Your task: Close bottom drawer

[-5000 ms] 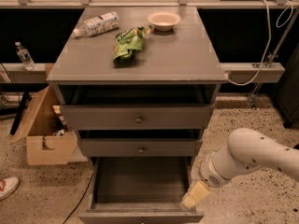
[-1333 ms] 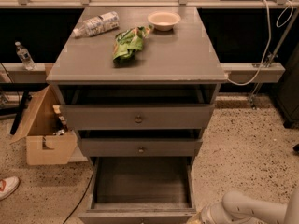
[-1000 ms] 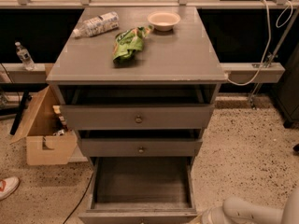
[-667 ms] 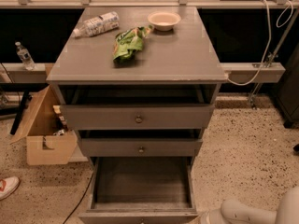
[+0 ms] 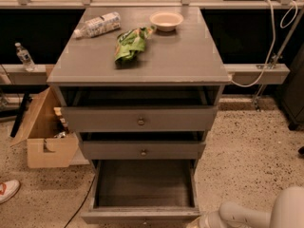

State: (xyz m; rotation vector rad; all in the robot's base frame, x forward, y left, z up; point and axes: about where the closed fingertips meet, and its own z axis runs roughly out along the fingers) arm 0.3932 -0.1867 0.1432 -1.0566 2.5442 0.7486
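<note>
The bottom drawer (image 5: 142, 216) is the lowest of three in the grey cabinet (image 5: 142, 65). It is pulled far out, and its dark plank floor (image 5: 142, 184) is bare. Its front lies along the picture's lower edge and its knob just shows. The middle drawer (image 5: 142, 151) and the top drawer (image 5: 140, 120) each stand slightly out. My white arm (image 5: 242, 215) comes in low from the bottom right. My gripper (image 5: 198, 223) is at the bottom edge, just beside the drawer's front right corner, and is mostly cut off.
On the cabinet top lie a plastic bottle (image 5: 97, 25), a green snack bag (image 5: 130, 44) and a small bowl (image 5: 166, 19). An open cardboard box (image 5: 45, 137) stands on the floor to the left. A shoe (image 5: 7, 190) lies further left. Cables (image 5: 266, 46) hang at the right.
My arm has sunk from beside the drawer's right front corner to the bottom right edge, and the gripper has nearly left the picture. The bottom drawer has moved slightly in; the others have not moved.
</note>
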